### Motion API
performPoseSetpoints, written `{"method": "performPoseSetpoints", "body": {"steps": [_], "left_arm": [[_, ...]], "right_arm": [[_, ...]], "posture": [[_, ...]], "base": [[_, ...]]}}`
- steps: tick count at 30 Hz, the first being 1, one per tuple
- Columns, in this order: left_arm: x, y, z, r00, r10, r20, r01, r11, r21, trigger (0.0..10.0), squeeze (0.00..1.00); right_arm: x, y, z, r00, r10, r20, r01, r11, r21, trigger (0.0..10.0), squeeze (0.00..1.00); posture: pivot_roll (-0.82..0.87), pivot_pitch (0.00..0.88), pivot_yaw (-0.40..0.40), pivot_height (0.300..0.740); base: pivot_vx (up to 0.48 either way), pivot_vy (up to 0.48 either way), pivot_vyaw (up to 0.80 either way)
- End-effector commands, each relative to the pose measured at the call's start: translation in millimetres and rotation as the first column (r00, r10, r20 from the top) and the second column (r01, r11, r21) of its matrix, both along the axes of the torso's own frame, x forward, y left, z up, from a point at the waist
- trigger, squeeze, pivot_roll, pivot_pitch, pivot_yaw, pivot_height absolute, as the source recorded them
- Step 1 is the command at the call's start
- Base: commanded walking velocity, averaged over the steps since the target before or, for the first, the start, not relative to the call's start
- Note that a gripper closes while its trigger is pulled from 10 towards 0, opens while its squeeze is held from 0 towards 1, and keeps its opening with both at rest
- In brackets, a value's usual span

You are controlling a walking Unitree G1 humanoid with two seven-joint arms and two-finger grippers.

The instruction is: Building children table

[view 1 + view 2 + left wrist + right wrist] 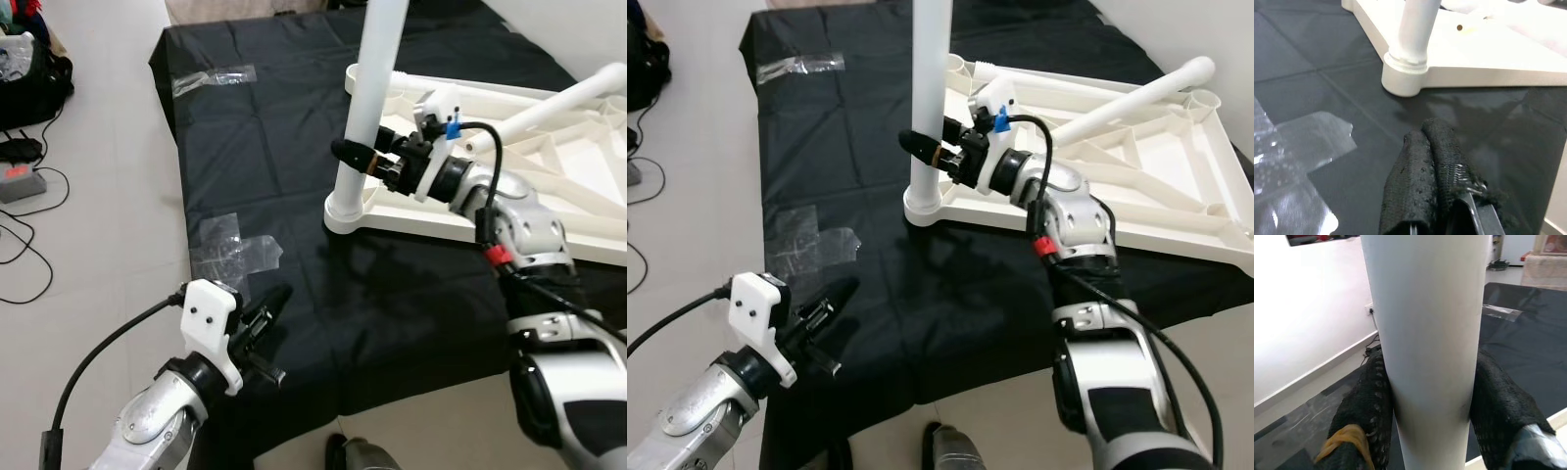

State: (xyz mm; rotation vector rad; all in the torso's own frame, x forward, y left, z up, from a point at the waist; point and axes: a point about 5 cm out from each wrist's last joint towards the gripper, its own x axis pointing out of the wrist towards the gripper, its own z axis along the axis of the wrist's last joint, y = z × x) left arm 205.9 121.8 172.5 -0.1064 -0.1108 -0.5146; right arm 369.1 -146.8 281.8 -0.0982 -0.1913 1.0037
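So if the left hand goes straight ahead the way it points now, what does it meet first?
Most likely the corner socket of the white tabletop where the upright leg stands. Depth is hard to judge here.

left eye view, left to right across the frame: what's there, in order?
Black bag on the floor → left gripper, black fingers together → upright white table leg → right gripper clamped on that leg → slanted white tube lying on the upturned white tabletop.
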Motion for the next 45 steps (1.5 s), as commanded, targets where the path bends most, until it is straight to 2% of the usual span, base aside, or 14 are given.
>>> {"method": "performPoseSetpoints", "body": {"steps": [1,6,9,13,17,19,20,21,22,24,34,40,41,45], "left_arm": [[-1.0,0.6,-4.1,1.000,0.017,-0.017,-0.017,1.000,-0.003,10.0,0.00],[0.2,-0.3,-4.1,1.000,0.028,-0.013,-0.028,1.000,-0.003,10.0,0.00],[1.0,-0.8,-3.7,0.999,0.034,-0.011,-0.034,0.999,-0.005,10.0,0.00],[4.7,-1.6,-4.1,0.999,0.050,-0.001,-0.050,0.998,-0.026,10.0,0.00],[9.8,-2.7,-6.3,0.999,0.049,0.004,-0.049,0.998,-0.034,10.0,0.00],[13.5,-3.1,-7.7,0.999,0.046,0.004,-0.046,0.998,-0.035,10.0,0.00],[14.4,-2.1,-8.0,0.999,0.049,0.004,-0.049,0.998,-0.037,10.0,0.00],[14.4,-2.1,-8.0,0.999,0.049,0.004,-0.049,0.998,-0.037,10.0,0.00],[14.9,-1.4,-8.0,0.999,0.050,0.005,-0.050,0.998,-0.036,10.0,0.00],[15.1,0.7,-7.7,0.999,0.054,0.007,-0.054,0.998,-0.035,10.0,0.00],[5.6,0.1,-1.0,0.999,0.044,0.017,-0.044,0.999,-0.022,10.0,0.00],[-1.3,-0.8,3.8,0.999,0.047,0.019,-0.047,0.999,-0.018,10.0,0.00],[-3.0,-0.4,4.6,0.999,0.047,0.016,-0.047,0.999,-0.017,10.0,0.00],[-7.5,0.9,5.5,0.999,0.051,0.009,-0.051,0.999,-0.014,10.0,0.00]], "right_arm": [[-0.7,6.2,-0.4,0.998,0.059,-0.014,-0.059,0.998,0.004,0.0,0.00],[10.5,7.9,-12.4,0.971,-0.228,-0.078,0.234,0.968,0.089,0.0,0.00],[7.1,9.8,-31.6,0.866,-0.465,-0.183,0.492,0.857,0.154,0.0,0.00],[-28.1,3.0,-71.7,0.583,-0.777,-0.238,0.808,0.584,0.073,0.0,0.00],[-53.6,23.4,-97.3,0.528,-0.801,-0.282,0.832,0.555,-0.017,0.0,0.00],[-56.8,32.5,-100.0,0.546,-0.786,-0.292,0.815,0.579,-0.035,0.0,0.00],[-54.3,33.8,-96.2,0.570,-0.771,-0.285,0.795,0.605,-0.044,2.2,0.00],[-54.3,33.8,-96.2,0.570,-0.771,-0.285,0.795,0.605,-0.044,2.2,0.00],[-53.9,37.5,-92.0,0.603,-0.749,-0.275,0.765,0.641,-0.066,9.9,0.00],[-55.5,44.5,-84.5,0.672,-0.677,-0.299,0.697,0.715,-0.052,10.0,1.00],[-22.0,5.7,-17.6,0.972,-0.207,-0.111,0.214,0.975,0.055,10.0,1.00],[-16.9,-0.4,0.0,0.985,0.128,-0.120,-0.119,0.990,0.073,10.0,0.99],[-9.9,1.1,5.2,0.985,0.127,-0.113,-0.120,0.990,0.068,10.0,0.00],[2.0,9.2,18.0,0.978,0.186,-0.091,-0.182,0.982,0.052,10.0,0.00]], "posture": [[-0.06,0.258,-0.095,0.740],[-0.06,0.248,-0.108,0.740],[-0.06,0.261,-0.113,0.740],[-0.06,0.225,-0.123,0.740],[-0.07,0.218,-0.116,0.740],[-0.08,0.200,-0.114,0.740],[-0.08,0.205,-0.111,0.740],[-0.08,0.205,-0.111,0.740],[-0.08,0.203,-0.113,0.740],[-0.08,0.207,-0.110,0.740],[-0.05,0.277,-0.096,0.740],[-0.01,0.322,-0.089,0.740],[0.00,0.334,-0.085,0.740],[0.02,0.349,-0.082,0.740]], "base": [[0.000,0.000,0.00],[0.000,0.000,0.00],[0.000,0.000,0.00],[0.000,0.000,0.00],[0.000,0.000,0.00],[0.000,0.000,0.00],[0.000,0.000,0.00],[0.000,0.000,0.00],[0.000,0.000,0.00],[0.000,0.000,0.00],[0.000,0.000,0.00],[0.000,0.000,0.00],[0.000,0.000,0.00],[0.000,0.000,0.00]]}}
